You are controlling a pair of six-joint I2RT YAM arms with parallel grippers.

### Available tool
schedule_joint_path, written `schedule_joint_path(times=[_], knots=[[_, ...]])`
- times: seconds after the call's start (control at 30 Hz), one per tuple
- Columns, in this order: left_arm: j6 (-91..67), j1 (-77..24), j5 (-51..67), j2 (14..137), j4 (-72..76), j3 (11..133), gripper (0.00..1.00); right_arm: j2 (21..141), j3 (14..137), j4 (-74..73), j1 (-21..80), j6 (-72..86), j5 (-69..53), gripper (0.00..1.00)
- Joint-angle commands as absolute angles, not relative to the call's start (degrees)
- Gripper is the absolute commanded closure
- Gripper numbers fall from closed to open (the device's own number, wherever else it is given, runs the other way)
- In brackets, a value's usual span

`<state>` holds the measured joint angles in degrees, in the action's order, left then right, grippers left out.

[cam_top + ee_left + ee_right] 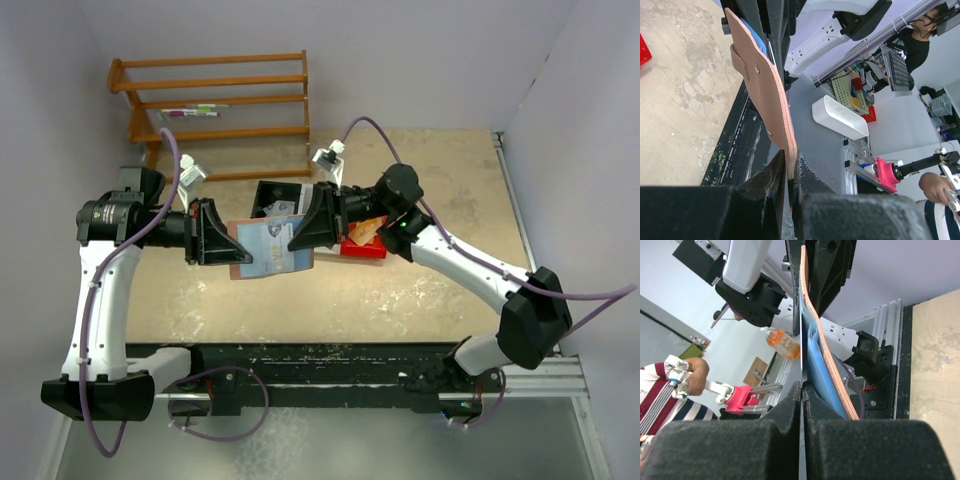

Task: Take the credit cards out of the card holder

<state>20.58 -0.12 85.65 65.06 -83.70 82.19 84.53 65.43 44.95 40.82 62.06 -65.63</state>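
Left pincer point(791, 165) around card holder point(765, 85) edge

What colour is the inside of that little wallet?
Light blue lining, clearest in the right wrist view.

The left hand point(791, 172) is pinching the lower edge of a pinkish-brown leather-like folding wallet point(767, 92) between its black fingers point(765, 182), the jaws pressing tight on it. The wallet is standing edge-on and rising toward the upper left, showing its small strap tab point(739, 56) and light blue lining point(756, 42). A beige mottled surface point(680, 90) is lying to the left, and a white oblong plastic tray point(840, 117) is sitting off to the right.
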Motion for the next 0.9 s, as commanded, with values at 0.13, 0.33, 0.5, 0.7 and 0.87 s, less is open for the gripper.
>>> schedule_joint_path(times=[0.13,0.33,0.5,0.7,0.87], knots=[[23.65,0.09,83.53,63.77,-82.83,86.87,1.0,74.49,62.7,37.54,30.48,58.43,-68.61,1.0],[28.48,0.09,79.95,63.78,-85.13,90.24,1.0,68.79,63.64,11.63,22.9,42.04,-65.12,1.0],[37.47,0.0,82.28,61.75,-88.59,91.63,1.0,68.5,64.32,2.35,20.81,34.92,-59.8,1.0],[31.96,0.05,76.31,53.26,-73.78,88.69,1.0,74.25,64.98,0.24,20.71,31.97,-50.21,1.0],[37.79,0.0,67.55,51.48,-71.58,85.67,1.0,85.5,70.71,3.86,21.82,32.91,-40.7,1.0]])
